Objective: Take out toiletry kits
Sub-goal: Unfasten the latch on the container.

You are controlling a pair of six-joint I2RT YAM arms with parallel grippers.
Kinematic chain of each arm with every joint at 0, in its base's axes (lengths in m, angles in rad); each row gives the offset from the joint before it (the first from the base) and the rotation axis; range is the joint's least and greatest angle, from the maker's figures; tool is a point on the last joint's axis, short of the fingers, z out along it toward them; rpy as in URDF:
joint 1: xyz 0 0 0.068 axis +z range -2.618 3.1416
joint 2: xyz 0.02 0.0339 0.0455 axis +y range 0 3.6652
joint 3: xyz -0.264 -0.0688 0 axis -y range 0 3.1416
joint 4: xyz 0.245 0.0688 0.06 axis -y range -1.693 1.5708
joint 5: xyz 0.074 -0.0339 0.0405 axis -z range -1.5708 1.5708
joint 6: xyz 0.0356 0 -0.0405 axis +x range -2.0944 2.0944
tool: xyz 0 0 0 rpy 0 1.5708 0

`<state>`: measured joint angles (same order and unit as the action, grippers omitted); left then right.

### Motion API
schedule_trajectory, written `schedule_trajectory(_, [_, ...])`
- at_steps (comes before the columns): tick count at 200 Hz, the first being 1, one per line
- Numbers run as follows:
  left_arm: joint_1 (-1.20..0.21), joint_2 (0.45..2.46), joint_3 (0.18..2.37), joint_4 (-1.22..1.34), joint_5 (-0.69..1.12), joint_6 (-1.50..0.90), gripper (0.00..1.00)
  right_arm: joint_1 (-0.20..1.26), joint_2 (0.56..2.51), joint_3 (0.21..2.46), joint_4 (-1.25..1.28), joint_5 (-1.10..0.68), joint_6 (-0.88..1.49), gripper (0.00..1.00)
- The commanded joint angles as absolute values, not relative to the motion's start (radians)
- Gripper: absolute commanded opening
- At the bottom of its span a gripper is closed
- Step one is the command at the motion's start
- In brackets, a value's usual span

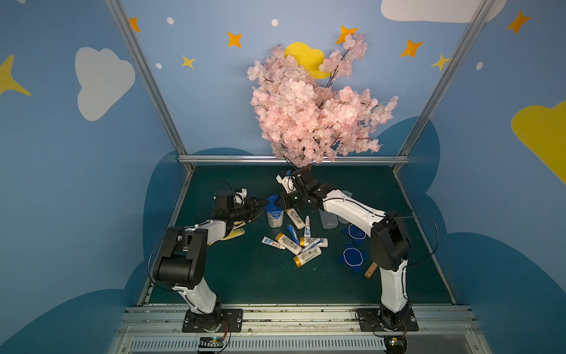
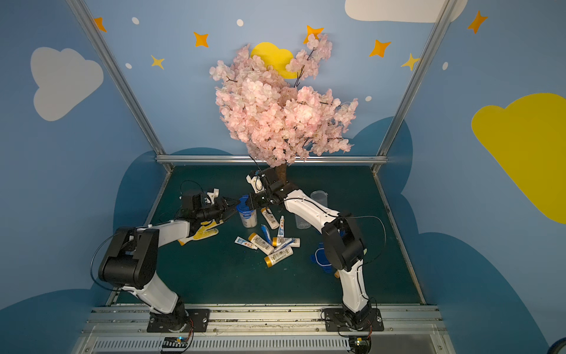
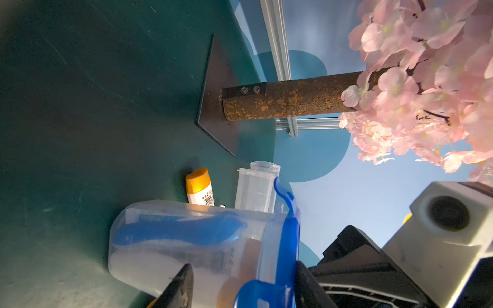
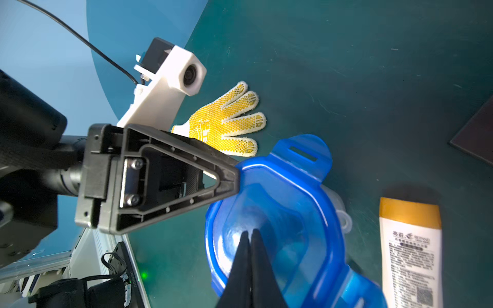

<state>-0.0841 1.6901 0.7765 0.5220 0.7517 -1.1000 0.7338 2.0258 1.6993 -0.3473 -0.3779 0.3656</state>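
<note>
— Jaws logged first: right gripper closed tip to tip, tips set on the blue clip lid. Left gripper fingers are held apart about the lid's edge; a grip cannot be confirmed.

— Kits located?

— One set is seen through the wall of the clear jar: a blue wrapped piece with a white bottle beside it. Other toiletry kits are heaped on the mat near the jar, a loose bottle nearest it.

— Step judged?

— Lid still to be unclipped. The jar is best pinned from above while the clip is levered outward, not upward, lest the jar be tipped.

— Obscured?

— Clip contact is hidden by the fingers. The count inside cannot be made out. The glove is partly covered by the left arm.
</note>
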Motion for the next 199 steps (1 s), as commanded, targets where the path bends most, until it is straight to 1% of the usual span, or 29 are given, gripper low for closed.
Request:
schedule_trajectory(1, [-0.086,1.724,0.745,0.613,0.779,-1.159,0.59,0.730,2.091,1.684,-0.456,-0.353,0.375,0.00])
schedule_trajectory(18, [-0.086,1.748,0.736,0.686,0.794,-1.209,0.58,0.730,2.090,1.681,-0.462,-0.348,0.375,0.00])
schedule_trajectory(38, [-0.086,1.777,0.731,0.775,0.813,-1.268,0.53,0.730,2.092,1.678,-0.463,-0.344,0.374,0.00])
schedule_trajectory(67, [-0.088,1.785,0.713,0.845,0.821,-1.316,0.53,0.730,2.098,1.683,-0.469,-0.337,0.376,0.00])
schedule_trajectory(96, [-0.087,1.764,0.693,0.849,0.820,-1.326,0.52,0.730,2.116,1.698,-0.488,-0.328,0.373,0.00])
schedule_trajectory(125, [-0.088,1.743,0.684,0.860,0.825,-1.344,0.45,0.728,2.134,1.716,-0.509,-0.327,0.365,0.00])
schedule_trajectory(168, [-0.088,1.702,0.676,0.856,0.826,-1.362,0.44,0.729,2.145,1.729,-0.528,-0.325,0.359,0.00])
schedule_trajectory(199, [-0.086,1.666,0.660,0.846,0.821,-1.370,0.41,0.729,2.152,1.733,-0.535,-0.322,0.356,0.00])
